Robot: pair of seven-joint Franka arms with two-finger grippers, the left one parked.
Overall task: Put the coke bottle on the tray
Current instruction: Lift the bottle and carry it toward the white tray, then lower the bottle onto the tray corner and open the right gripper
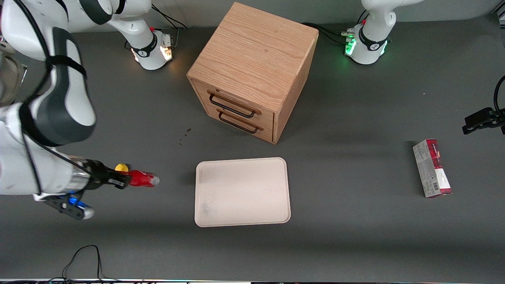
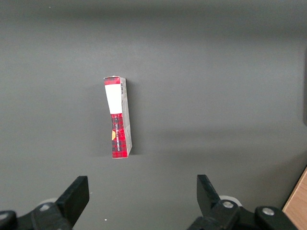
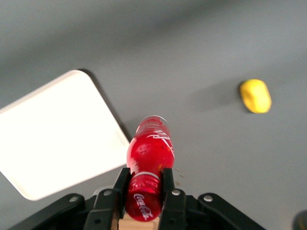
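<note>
Gripper (image 1: 125, 180) pinches the coke bottle (image 1: 143, 178) at the neck, bottle hanging about upright, base pointing down. In the wrist view the fingers (image 3: 167, 182) clamp either side of the bottle (image 3: 149, 160) just below the cap. Bottle looks lifted clear of the worktop (image 1: 355, 221), at the working arm's end, not yet over the tray; tray (image 3: 53, 129) is bare. Yellow object (image 3: 255, 96) lies on the worktop near the gripper, small and unclear what it is. Drawer box (image 1: 252, 71) sits farther from the front camera than the tray; carton (image 1: 432, 168) toward the parked arm's end. Step in hand: carry to tray. Best done by keeping the neck grip firm, clearing the rim, aiming mid-tray, lowering before release so it doesn't roll off.
</note>
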